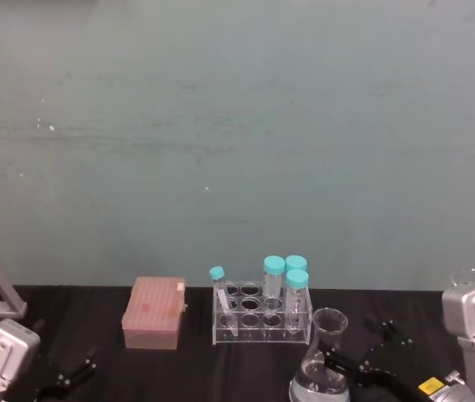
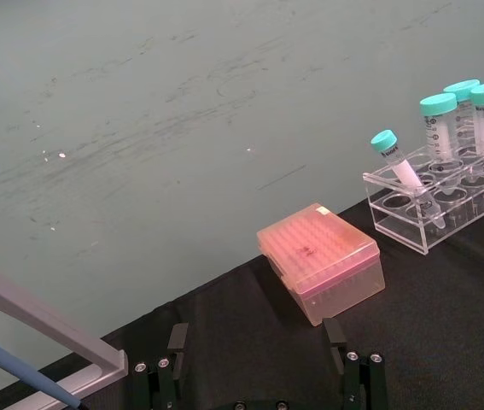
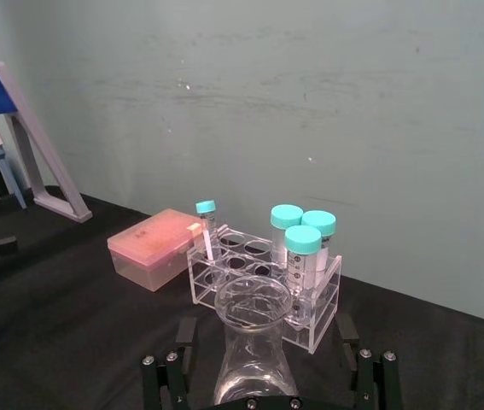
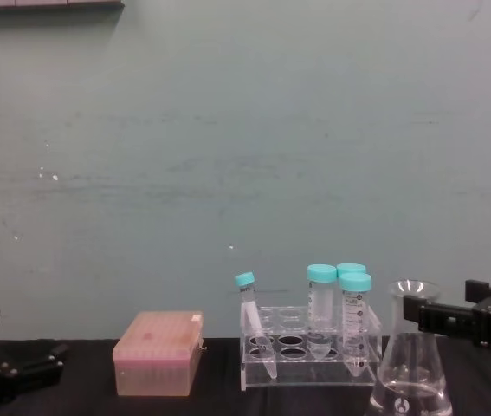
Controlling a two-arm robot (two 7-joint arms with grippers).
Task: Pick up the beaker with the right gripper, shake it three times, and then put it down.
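The beaker (image 1: 324, 362) is a clear conical flask with a little clear liquid, standing on the black table in front of the tube rack, at the right. My right gripper (image 1: 361, 345) reaches in from the right at neck height and is open. In the right wrist view the beaker (image 3: 253, 342) stands between the two spread fingers (image 3: 183, 335) with a gap on each side. In the chest view one finger (image 4: 440, 316) hangs just beside the neck of the beaker (image 4: 410, 364). My left gripper (image 2: 257, 340) rests open and low at the table's left, holding nothing.
A clear rack (image 1: 262, 316) with several teal-capped tubes stands just behind the beaker. A pink tip box (image 1: 154, 312) sits to its left. A pipette stand (image 3: 28, 145) is at the far left. A teal wall closes off the back of the table.
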